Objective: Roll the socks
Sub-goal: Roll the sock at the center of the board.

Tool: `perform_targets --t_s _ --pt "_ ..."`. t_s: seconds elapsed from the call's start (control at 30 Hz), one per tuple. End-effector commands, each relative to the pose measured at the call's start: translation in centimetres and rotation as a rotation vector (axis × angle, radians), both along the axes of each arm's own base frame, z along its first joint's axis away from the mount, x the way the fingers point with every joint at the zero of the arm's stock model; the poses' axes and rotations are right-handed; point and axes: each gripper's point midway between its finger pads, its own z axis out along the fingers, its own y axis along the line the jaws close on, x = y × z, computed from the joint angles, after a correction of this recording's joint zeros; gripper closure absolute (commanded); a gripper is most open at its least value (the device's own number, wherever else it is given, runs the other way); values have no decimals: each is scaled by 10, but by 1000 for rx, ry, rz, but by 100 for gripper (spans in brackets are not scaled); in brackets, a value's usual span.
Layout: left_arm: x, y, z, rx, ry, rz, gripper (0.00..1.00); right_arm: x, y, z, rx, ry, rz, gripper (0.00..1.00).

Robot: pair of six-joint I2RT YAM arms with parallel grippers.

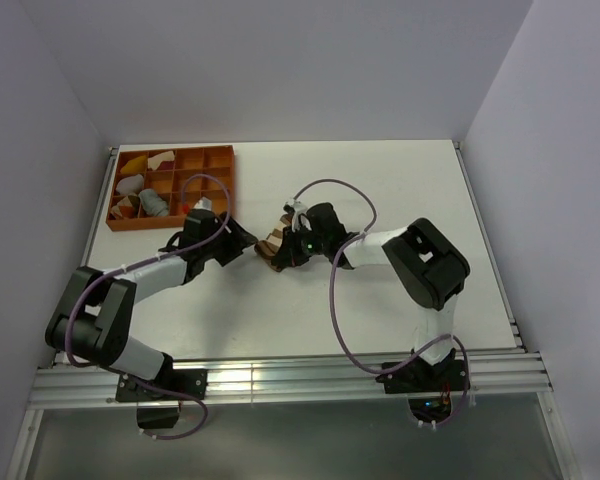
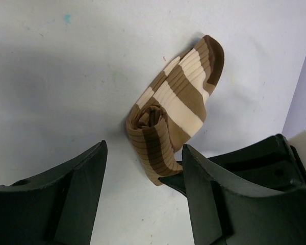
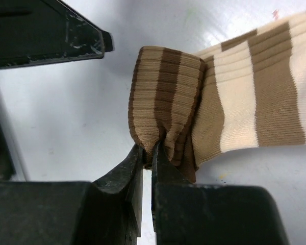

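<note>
**Brown striped sock (image 1: 273,248) pinched at its rolled end, mid-worktop**

It lies near the middle of the worktop (image 1: 400,180), slightly toward the left edge and well apart from the orange tray (image 1: 170,226) in the far left corner. One end is wound into a tight coil; the other end trails out flat on the surface.

The right gripper (image 3: 148,153) is clamped together on a fold of fabric at the base of the coil, most likely so that the roll cannot spring open. The left gripper (image 2: 144,151) is empty, its fingers spread apart, and sits just beside the coil on the opposite side. It looks placed to take over or tuck the roll.

Rolling seems partly done, since the flat length is not yet wound. A grey sock (image 1: 152,203) appears to sit in one tray compartment, though it is too small to be sure.
</note>
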Motion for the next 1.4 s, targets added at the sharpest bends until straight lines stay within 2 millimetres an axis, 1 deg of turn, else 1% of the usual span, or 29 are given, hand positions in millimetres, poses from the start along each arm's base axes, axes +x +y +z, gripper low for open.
perform_targets --t_s 0.0,0.07,0.1,0.17,0.2,0.23,0.27,0.33,0.4,0.5,0.6,0.73,0.87,0.9,1.03,1.1,1.13,1.2,1.23,1.27,1.3,1.33,1.37 --pt "3 -14 0 -41 -30 -39 35 -27 -1 -21 58 260 42 100" --pt "-1 -20 -6 -39 -19 -58 35 -20 -3 -21 84 308 22 100" --pt "-1 -22 -9 -40 -13 -59 35 -23 -4 -24 94 337 35 100" --pt "-3 -27 -11 -45 -13 -71 36 -19 -5 -24 118 365 22 100" --pt "-5 -28 -17 -41 2 -73 36 -19 -7 -27 125 383 17 100" --pt "-4 -30 -19 -41 2 -74 37 -22 -8 -26 140 403 24 100" --pt "-6 -32 -22 -39 10 -81 37 -17 -11 -23 163 407 10 100" --pt "-6 -33 -24 -40 13 -82 37 -16 -15 -23 178 426 -2 100" --pt "-6 -35 -26 -35 12 -84 37 -11 -20 -23 186 436 -20 100" --pt "-3 -39 -27 -33 8 -89 37 -7 -23 -23 191 456 -31 100" --pt "-1 -39 -28 -26 0 -88 38 -8 -26 -30 178 497 -42 100" --pt "-2 -38 -31 -23 3 -83 39 -3 -31 -33 197 535 -70 100" --pt "-4 -37 -40 -24 23 -76 40 0 -34 -41 177 555 -85 100" --pt "-5 -37 -42 -20 29 -72 40 3 -34 -40 178 555 -82 100" --pt "-5 -35 -50 -12 52 -55 41 3 -35 -45 144 558 -76 100" --pt "-5 -32 -53 0 60 -45 46 6 -36 -44 131 545 -79 100" --pt "-6 -32 -55 4 68 -45 52 6 -37 -45 118 539 -78 100" --pt "-6 -31 -58 15 83 -41 63 9 -37 -39 112 512 -75 100" --pt "-8 -30 -61 24 99 -43 72 11 -38 -38 101 489 -79 100" --pt "-6 -31 -60 28 95 -45 78 14 -38 -30 103 458 -76 100" --pt "-7 -30 -61 36 102 -47 83 14 -38 -27 96 437 -73 100" --pt "-7 -30 -61 41 105 -50 90 14 -40 -25 76 404 -68 99" --pt "-6 -29 -61 56 111 -57 94 20 -41 -14 65 348 -81 96"
